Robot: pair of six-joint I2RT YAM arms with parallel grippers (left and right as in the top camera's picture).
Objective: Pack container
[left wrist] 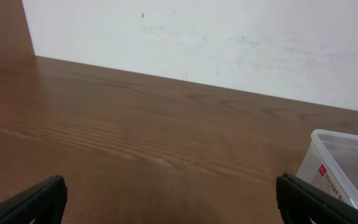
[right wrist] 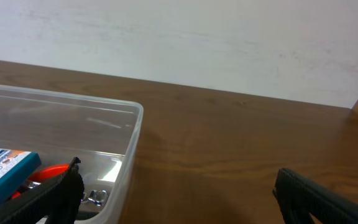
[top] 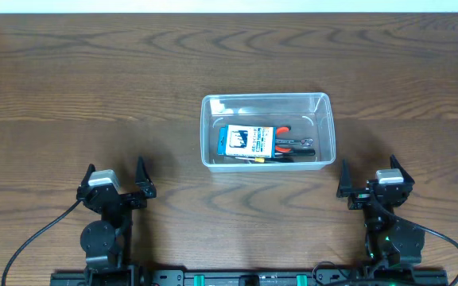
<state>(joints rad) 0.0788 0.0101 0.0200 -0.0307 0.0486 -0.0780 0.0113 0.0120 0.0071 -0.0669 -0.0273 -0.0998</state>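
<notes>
The clear plastic container [top: 266, 101] stands in the middle of the table. Inside it lie a small blue-and-white box [top: 243, 141], red-handled pliers [top: 289, 143] and a thin yellow-tipped tool [top: 254, 158]. My left gripper [top: 116, 184] is open and empty at the front left, well away from the container. My right gripper [top: 376, 179] is open and empty at the front right, just past the container's near right corner. The container's corner shows in the left wrist view [left wrist: 340, 155] and its rim in the right wrist view [right wrist: 132, 134], with the box [right wrist: 5, 168] and pliers [right wrist: 53, 172] inside.
Brown wood-grain table [top: 94, 79] all round. A white wall [left wrist: 229, 37] stands beyond the far edge. Black cables [top: 30, 242] run from both grippers towards the front edge.
</notes>
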